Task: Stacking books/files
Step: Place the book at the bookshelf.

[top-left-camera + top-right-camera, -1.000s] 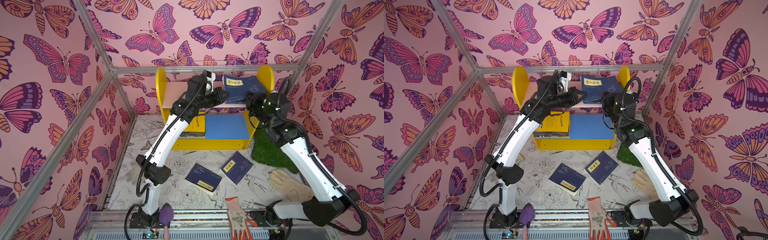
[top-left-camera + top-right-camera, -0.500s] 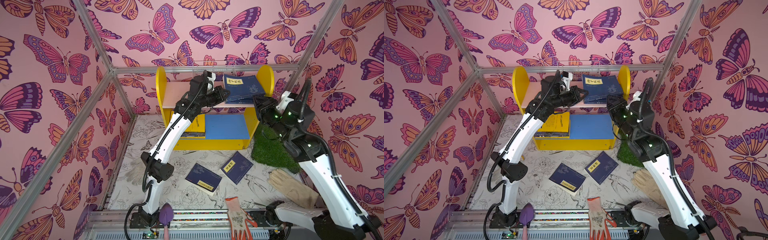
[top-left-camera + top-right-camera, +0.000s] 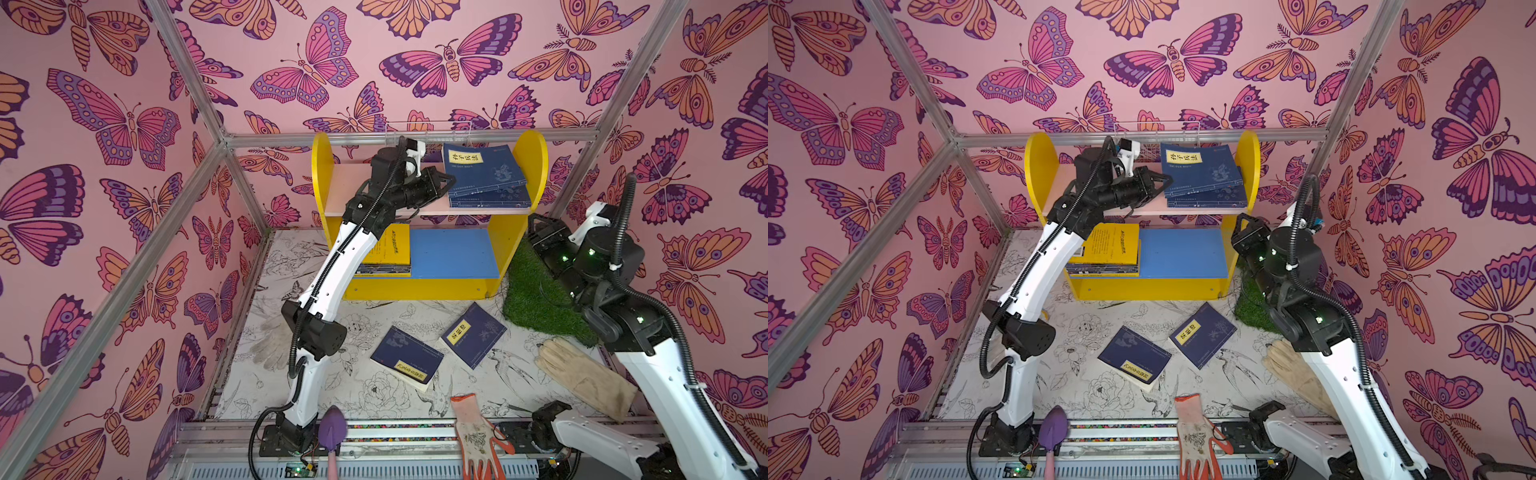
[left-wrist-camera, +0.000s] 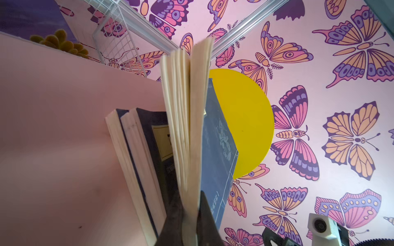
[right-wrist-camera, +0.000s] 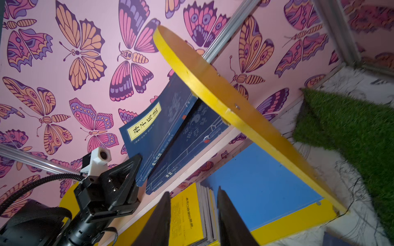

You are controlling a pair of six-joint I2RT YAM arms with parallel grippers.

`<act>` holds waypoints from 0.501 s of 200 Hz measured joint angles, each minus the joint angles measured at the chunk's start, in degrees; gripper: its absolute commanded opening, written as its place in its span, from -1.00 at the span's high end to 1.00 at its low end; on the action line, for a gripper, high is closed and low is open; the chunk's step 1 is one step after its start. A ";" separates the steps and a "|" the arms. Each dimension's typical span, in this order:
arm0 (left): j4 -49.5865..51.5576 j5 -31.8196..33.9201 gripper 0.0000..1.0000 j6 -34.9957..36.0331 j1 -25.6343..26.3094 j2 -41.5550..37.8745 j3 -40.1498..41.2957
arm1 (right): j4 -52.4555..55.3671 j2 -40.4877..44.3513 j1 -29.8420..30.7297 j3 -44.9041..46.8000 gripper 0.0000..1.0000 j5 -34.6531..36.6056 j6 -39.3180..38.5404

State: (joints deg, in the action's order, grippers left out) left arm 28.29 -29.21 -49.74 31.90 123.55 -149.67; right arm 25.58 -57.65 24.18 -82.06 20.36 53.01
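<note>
On the pink upper board of the yellow shelf [image 3: 536, 166] lie navy books. My left gripper [image 3: 448, 185] [image 4: 189, 199] is shut on the page edge of the top navy book [image 3: 482, 168] [image 4: 187, 106], which sits raised above two other navy books [image 4: 132, 153]. My right gripper [image 3: 536, 226] [image 5: 194, 191] hangs open and holds nothing, off the shelf's right end above the grass mat [image 3: 536, 299]. A stack with a yellow cover [image 3: 390, 249] [image 5: 187, 213] rests on the blue lower board. Two navy books [image 3: 407, 361] [image 3: 473, 334] lie on the floor.
A beige glove [image 3: 582, 378] lies at the right and a white-and-orange glove [image 3: 476, 436] at the front edge. A purple trowel [image 3: 332, 432] leans at the front by the left arm's base. A pale glove [image 3: 270, 345] lies on the left floor. Walls close in all round.
My right gripper has let go at the upper-shelf books, opened, and drawn back to the right and down past the shelf's end. My left gripper has stayed shut on the top book.
</note>
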 measured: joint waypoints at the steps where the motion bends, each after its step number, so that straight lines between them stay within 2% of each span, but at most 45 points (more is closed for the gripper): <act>1: 0.00 -0.20 1.00 -0.07 -0.07 0.02 0.00 | 0.00 0.04 0.00 0.00 0.25 0.09 -0.09; 38: 0.07 -4.74 1.00 -0.66 -1.60 0.02 0.00 | 0.50 1.42 0.00 0.00 0.26 3.85 -3.17; 93: 0.11 -7.89 1.00 -0.79 -1.95 0.07 0.00 | 1.49 0.09 0.00 0.00 0.27 3.98 -3.30; 100: 0.11 -8.02 0.82 -0.79 -1.95 0.07 0.00 | 1.46 -0.22 0.00 0.00 0.27 3.74 -3.30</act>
State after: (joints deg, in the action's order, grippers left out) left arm 28.40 -37.23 -50.52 29.95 123.61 -149.67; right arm 27.05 -57.87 24.18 -82.06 24.10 49.71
